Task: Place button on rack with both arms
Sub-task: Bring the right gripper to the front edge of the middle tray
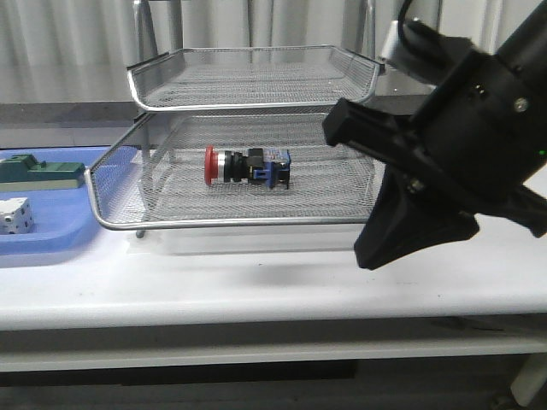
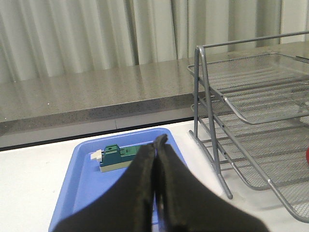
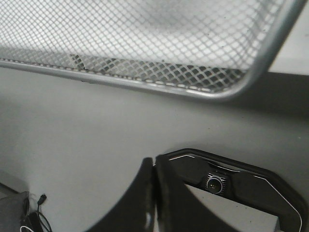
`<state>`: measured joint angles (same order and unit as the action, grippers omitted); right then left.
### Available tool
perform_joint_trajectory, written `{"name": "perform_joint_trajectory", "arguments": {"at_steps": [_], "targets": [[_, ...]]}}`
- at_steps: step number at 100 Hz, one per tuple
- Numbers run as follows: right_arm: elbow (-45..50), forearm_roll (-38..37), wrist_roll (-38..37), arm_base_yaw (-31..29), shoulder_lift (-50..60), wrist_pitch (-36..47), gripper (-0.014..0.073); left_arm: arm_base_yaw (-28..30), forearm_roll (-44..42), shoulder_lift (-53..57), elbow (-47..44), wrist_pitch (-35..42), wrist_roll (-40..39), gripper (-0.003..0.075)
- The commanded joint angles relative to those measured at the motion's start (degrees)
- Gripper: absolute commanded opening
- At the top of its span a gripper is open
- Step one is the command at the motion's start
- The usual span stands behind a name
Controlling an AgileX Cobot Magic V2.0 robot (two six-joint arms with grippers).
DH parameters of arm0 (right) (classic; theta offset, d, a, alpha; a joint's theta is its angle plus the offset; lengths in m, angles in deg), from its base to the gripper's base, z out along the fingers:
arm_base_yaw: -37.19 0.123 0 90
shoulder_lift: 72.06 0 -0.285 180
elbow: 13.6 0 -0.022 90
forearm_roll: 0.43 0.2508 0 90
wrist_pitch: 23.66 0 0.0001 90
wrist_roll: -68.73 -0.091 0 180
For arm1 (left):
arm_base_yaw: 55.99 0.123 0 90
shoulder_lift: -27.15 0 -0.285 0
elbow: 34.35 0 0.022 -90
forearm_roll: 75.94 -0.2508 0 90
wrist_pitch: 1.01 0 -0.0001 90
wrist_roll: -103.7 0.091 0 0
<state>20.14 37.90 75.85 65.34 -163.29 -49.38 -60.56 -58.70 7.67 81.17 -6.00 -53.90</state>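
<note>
The button [image 1: 248,166] lies on its side in the lower visible tier of the silver wire-mesh rack [image 1: 256,224], red cap to the left and blue block to the right. Nothing holds it. My right gripper [image 1: 369,254] hangs shut and empty in front of the rack's right front corner, apart from the button. In the right wrist view its fingertips [image 3: 153,162] meet below the rack's rim [image 3: 193,92]. My left gripper [image 2: 158,141] is shut with nothing in it, above the blue tray, left of the rack [image 2: 251,116]. A sliver of the red cap [image 2: 307,153] shows at the frame edge.
A flat blue tray [image 1: 51,243] left of the rack holds a green block [image 1: 38,173] and a white cube [image 1: 15,215]. The green block [image 2: 116,157] also sits in the tray [image 2: 82,183] beyond my left fingers. A black camera housing [image 3: 227,181] shows low in the right wrist view.
</note>
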Motion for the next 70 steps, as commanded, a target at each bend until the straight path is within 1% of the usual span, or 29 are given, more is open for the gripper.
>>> {"name": "perform_joint_trajectory", "arguments": {"at_steps": [1,23,70], "targets": [[-2.11,2.31,0.95,1.22,-0.75,3.98,-0.0069,0.04,0.66,-0.48,1.57,4.62,-0.58,-0.0021],[-6.18,2.35,0.96,2.59,-6.6,5.02,-0.0069,0.04,0.66,-0.48,1.57,4.62,-0.58,-0.0021],[-16.47,1.36,3.47,2.59,-15.8,7.72,-0.0069,0.04,0.66,-0.48,1.57,4.62,-0.58,-0.0021]]}}
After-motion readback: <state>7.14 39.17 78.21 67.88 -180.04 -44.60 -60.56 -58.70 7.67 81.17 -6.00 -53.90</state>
